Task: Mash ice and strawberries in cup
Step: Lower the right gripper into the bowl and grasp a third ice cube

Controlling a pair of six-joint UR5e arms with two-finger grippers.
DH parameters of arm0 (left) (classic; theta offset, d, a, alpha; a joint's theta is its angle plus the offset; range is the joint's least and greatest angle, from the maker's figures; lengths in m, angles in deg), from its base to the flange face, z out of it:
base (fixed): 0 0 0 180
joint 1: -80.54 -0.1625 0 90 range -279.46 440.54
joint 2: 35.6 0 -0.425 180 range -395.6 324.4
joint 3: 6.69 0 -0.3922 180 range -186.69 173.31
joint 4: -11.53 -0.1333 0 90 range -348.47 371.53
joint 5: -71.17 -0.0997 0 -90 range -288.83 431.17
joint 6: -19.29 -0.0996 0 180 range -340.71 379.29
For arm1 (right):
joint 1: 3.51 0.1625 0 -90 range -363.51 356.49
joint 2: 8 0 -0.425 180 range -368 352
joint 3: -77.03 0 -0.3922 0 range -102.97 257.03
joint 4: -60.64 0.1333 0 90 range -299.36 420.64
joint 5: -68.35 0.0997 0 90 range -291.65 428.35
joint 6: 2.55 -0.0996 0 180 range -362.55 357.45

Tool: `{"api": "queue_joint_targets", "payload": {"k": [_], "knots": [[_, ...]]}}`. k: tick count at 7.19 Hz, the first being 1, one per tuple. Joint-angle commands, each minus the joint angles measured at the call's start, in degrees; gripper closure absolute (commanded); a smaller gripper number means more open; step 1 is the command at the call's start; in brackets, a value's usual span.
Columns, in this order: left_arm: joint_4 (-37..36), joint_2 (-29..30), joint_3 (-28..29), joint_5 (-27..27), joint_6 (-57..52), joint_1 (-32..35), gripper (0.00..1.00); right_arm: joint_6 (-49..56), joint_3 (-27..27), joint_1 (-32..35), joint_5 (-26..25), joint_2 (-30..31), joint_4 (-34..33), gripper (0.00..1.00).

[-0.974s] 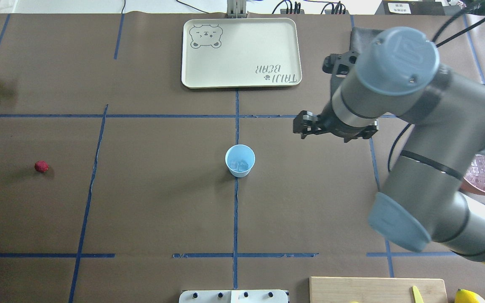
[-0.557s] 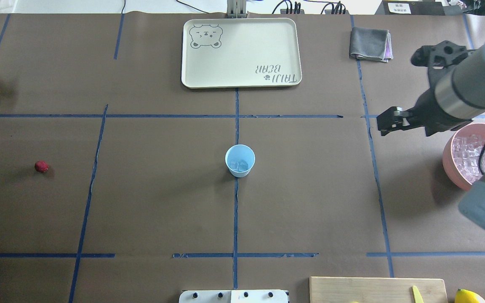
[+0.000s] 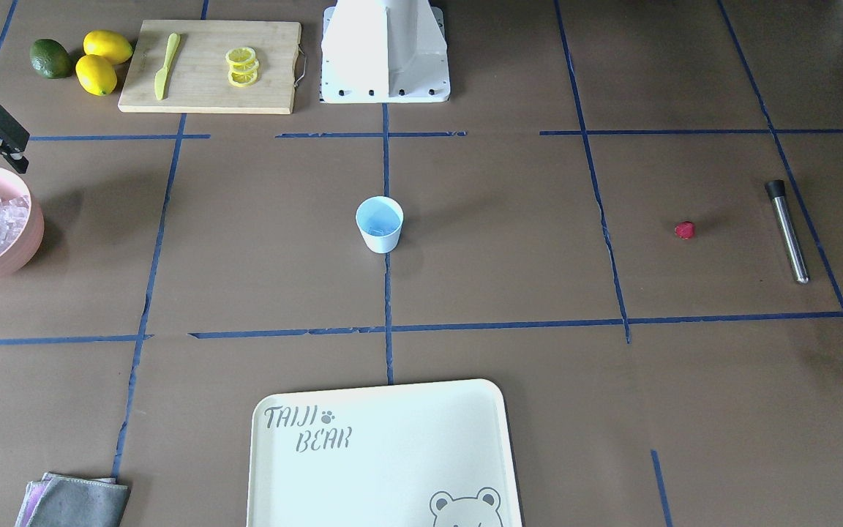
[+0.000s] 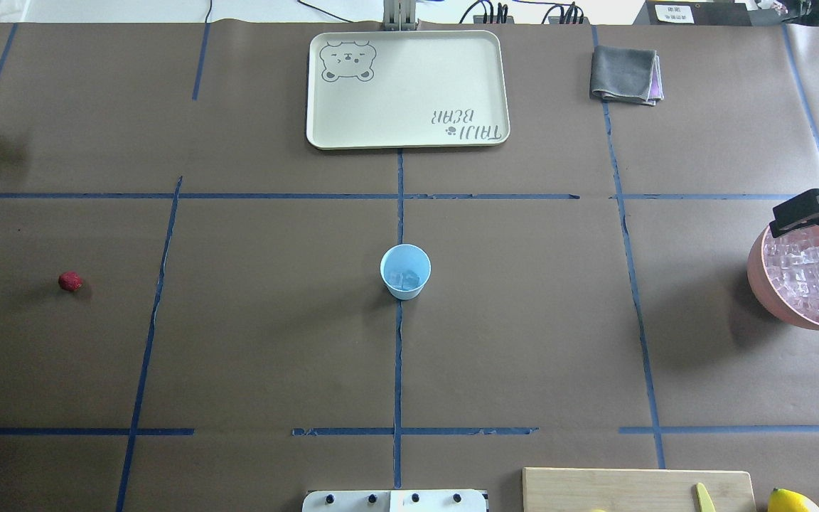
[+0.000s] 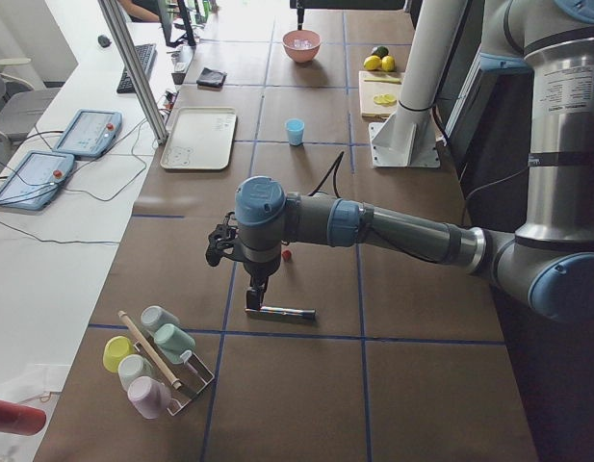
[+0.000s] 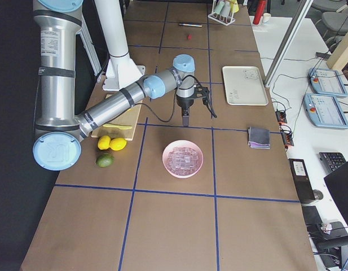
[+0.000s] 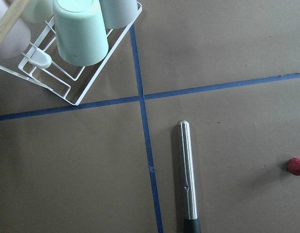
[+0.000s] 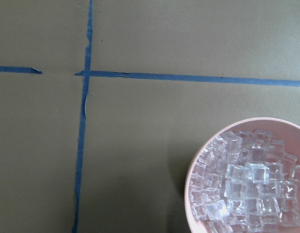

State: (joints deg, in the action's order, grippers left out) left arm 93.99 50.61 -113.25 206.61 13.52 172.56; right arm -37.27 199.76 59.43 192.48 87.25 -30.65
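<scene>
Cup: small pale light-blue tapered cup [image 4: 405, 271], handleless, its outside looking white in the front-facing view; it stands upright, mouth up, at the middle of the brown surface [image 4: 274, 334], on a blue tape line [image 4: 397, 370].
Ice in cup: a few small clear cubes of ice [image 4: 407, 279] lie at the bottom, well below the rim.
Ice in bowl: many more glassy, translucent cubes are heaped in a pink bowl [image 4: 756, 274] on the robot's right, well apart from the cup.
Strawberry: one small bright red rounded strawberry [image 4: 70, 281] lies alone on the bare surface, far out on the robot's left, well apart from the cup.
</scene>
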Motion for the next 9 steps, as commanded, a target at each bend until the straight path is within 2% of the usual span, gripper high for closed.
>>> {"api": "queue_joint_targets", "payload": {"k": [1,4,6,9], "knots": [[0.1,0.0,-0.1,0.0,0.1,0.0,0.0,0.7,-8.2,0.6,0.9,3.8,12.2,0.01],[0.0,0.0,-0.3,0.0,0.1,0.0,0.0,1.3,-14.3,0.4,0.9,3.0,13.2,0.02],[0.0,0.0,-0.7,0.0,0.1,0.0,0.0,3.0,-15.7,0.4,0.8,2.9,13.3,0.24],[-0.1,-0.1,-1.1,0.0,0.1,0.0,0.0,6.5,-19.7,0.3,0.6,0.8,13.4,0.24]]}}
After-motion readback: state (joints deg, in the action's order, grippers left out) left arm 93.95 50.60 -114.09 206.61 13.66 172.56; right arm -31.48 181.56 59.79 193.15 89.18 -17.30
